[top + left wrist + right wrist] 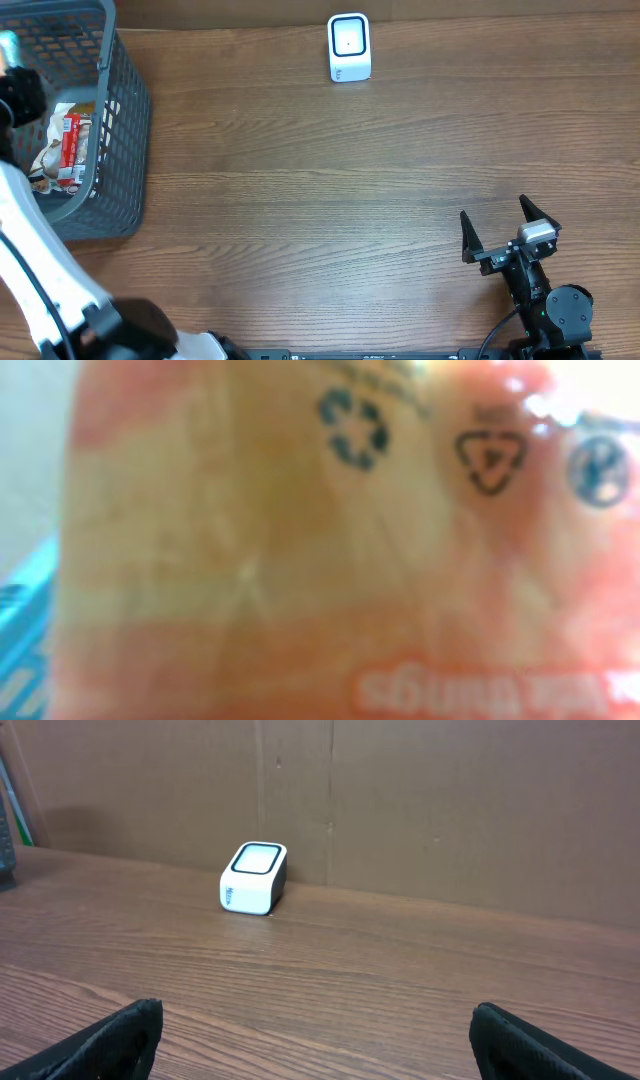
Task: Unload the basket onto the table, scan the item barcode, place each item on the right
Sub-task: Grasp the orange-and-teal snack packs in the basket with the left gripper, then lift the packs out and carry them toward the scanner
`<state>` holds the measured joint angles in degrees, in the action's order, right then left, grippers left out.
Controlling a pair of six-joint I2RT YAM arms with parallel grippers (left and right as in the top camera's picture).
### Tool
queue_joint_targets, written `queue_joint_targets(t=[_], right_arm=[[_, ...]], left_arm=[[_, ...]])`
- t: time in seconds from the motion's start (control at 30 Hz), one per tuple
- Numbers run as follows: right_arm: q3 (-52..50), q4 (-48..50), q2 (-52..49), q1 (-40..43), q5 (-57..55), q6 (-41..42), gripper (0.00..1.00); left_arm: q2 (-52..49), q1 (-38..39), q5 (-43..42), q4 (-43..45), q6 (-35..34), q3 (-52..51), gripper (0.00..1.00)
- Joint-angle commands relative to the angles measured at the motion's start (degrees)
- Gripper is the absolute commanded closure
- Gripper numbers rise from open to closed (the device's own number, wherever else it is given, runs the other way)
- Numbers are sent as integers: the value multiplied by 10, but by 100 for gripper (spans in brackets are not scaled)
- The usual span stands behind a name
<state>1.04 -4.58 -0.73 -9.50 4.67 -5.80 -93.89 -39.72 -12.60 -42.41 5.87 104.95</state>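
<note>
Packet (68,148): above the basket (125,120), upper left of the overhead frame.
Left gripper (25,100): at the packet; we cannot tell whether it grips.
Right gripper (495,210): wide open, lower right.
Risk: we judge the slick wrapper may slip, dropping short of the scanner (349,47).

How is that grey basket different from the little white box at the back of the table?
The basket is grey, with open mesh walls; the white box is solid, with a dark-framed window. The basket is far bigger and holds packets; the box holds nothing. Both stand on the wooden table.
</note>
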Motion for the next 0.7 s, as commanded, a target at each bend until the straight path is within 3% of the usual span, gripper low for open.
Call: queue_joint_targets(t=[0.0,0.3,0.67], right_arm=[[-6,2,5,0,2,0,0],[-6,2,5,0,2,0,0],[-6,2,5,0,2,0,0]], left_arm=[[87,9,-17,11,-90,14,56],[190,124,-15,-66,-119,14,61],[174,396,166,-203,-210,12,59]])
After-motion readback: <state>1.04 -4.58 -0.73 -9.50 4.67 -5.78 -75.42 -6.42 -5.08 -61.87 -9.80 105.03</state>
